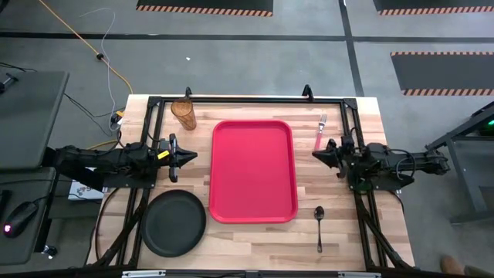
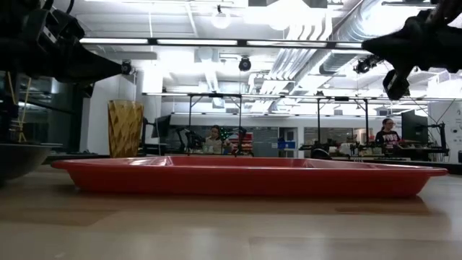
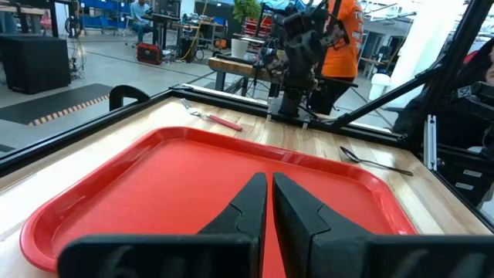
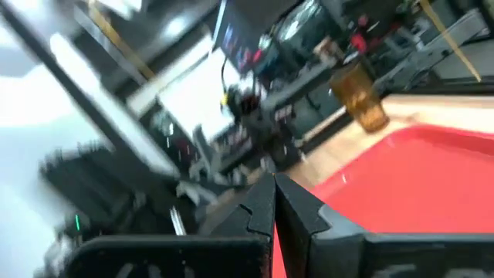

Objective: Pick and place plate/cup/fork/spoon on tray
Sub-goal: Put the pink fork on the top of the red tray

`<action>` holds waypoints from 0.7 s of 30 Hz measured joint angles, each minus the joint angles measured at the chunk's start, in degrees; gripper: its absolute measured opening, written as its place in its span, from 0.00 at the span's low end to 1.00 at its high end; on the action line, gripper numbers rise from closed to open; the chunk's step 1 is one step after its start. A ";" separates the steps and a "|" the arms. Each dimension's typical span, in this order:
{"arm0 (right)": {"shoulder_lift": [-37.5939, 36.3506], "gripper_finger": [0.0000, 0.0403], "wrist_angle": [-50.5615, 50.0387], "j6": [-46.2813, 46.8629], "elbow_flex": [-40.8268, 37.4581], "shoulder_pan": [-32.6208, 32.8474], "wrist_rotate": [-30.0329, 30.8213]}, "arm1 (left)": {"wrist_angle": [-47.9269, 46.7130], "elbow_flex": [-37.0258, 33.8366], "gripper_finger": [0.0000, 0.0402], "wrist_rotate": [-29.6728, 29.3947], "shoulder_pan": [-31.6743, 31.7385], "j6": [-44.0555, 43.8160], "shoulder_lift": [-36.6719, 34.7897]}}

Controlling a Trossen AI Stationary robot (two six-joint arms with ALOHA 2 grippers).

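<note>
Waiting empty at the worktop's centre, the tray [image 1: 254,170] holds 0 of 4 items: plate [image 1: 173,223] near left, cup [image 1: 184,113] far left, fork [image 1: 319,131] far right, spoon [image 1: 319,225] near right. Both grippers, left [image 1: 191,155] and right [image 1: 316,154], flank it clenched.

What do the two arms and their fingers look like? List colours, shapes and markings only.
Both arms are matte black and jointed. The left gripper carries a small yellow marking behind it; the right gripper shows none. Each ends in two black wedge-shaped fingers tapering to points.

Tray [image 1: 254,170] mid-table, cup [image 1: 184,113] and plate [image 1: 173,223] left, fork [image 1: 320,132] and spoon [image 1: 319,225] right, seemingly all apart.
</note>
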 joint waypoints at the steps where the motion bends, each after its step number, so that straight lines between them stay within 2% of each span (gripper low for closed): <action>1: 0.00 0.00 0.92 1.68 0.00 0.00 1.45 | -0.01 -0.02 0.04 0.00 0.02 0.00 -0.01; 5: 0.00 0.00 4.08 7.24 0.00 0.00 7.57 | -0.02 -0.01 0.04 -0.01 0.00 0.00 0.00; 10: 0.00 0.00 8.07 8.63 0.00 -0.02 17.92 | 0.00 -0.02 0.04 0.00 0.00 0.00 -0.02; 14: 0.00 0.01 12.57 12.39 0.00 -0.15 21.41 | 0.00 -0.01 0.04 -0.02 0.01 0.00 0.00; 17: 0.15 0.08 11.81 14.70 1.30 -0.91 21.74 | 0.00 -0.02 0.04 0.00 0.01 0.00 0.00; 21: 2.82 0.22 4.31 16.02 7.04 -2.62 23.49 | -0.01 0.00 0.04 0.00 0.00 0.00 0.00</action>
